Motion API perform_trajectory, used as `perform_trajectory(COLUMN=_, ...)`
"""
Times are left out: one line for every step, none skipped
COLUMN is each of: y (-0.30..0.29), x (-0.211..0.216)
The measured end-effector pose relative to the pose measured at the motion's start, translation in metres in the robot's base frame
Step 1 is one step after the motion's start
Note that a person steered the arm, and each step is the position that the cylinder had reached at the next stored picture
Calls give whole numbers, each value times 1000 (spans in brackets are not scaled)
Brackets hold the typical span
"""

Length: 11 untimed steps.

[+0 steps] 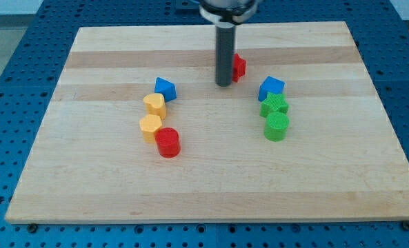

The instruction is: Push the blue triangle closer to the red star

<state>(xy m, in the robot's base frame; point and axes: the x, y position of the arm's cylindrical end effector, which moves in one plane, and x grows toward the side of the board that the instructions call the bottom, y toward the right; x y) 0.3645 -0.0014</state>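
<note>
Two blocks mattered: the blue triangle [165,88] sat left of my tip [223,84], the red star [238,67] just behind it. No fingers here, only a rod, so I judged I must circle left.

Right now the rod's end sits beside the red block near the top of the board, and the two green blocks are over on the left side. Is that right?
Not quite. My tip does sit just left of the red star, but the camera view shows the two green blocks on the view's right, below a blue block. The left holds the yellow blocks.
</note>
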Motion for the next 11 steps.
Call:
perform_trajectory(y=-66, x=0)
perform_trajectory(y=-126, x=0)
perform_trajectory(y=-176, x=0)
perform_trajectory(y=-210, x=12)
perform_trajectory(y=-211, x=35)
perform_trajectory(y=-192, x=43)
perform_trajectory(y=-165, x=40)
perform_trajectory(y=-136, x=36)
perform_trajectory(y=-103, x=35)
perform_trajectory(y=-68, x=31)
perform_trajectory(y=-38, x=27)
